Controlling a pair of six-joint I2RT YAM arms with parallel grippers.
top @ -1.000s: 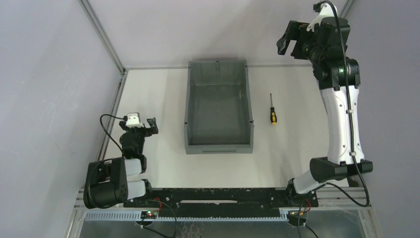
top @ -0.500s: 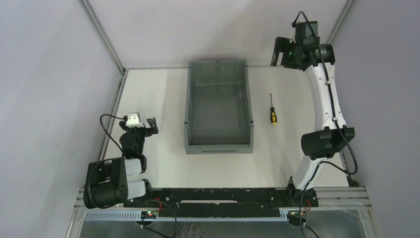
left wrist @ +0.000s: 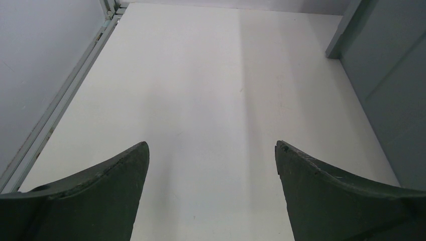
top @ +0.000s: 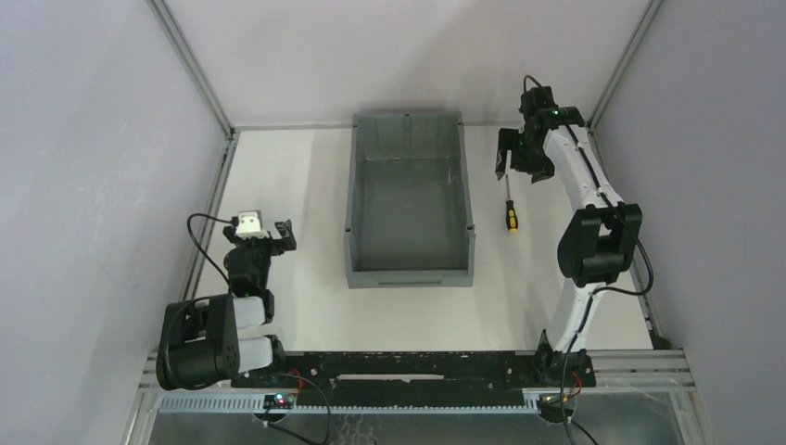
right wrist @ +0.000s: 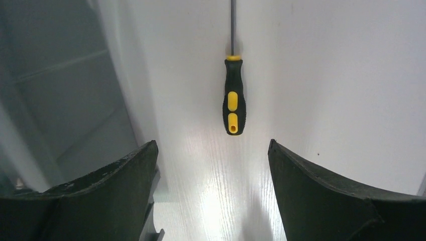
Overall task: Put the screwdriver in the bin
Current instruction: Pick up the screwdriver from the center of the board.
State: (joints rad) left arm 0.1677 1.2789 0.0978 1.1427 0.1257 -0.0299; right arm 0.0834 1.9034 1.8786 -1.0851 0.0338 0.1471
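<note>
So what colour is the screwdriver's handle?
The screwdriver handle is black with yellow patches, clearest in the right wrist view.

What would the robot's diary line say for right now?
right gripper: fingers open, above screwdriver, not touching | screwdriver: on table right of bin | bin: empty | left gripper: open, holding nothing

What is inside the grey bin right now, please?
Only its bare grey floor shows inside the bin; the screwdriver lies outside on the table, to its right. The inner face of the front wall is hidden.
</note>
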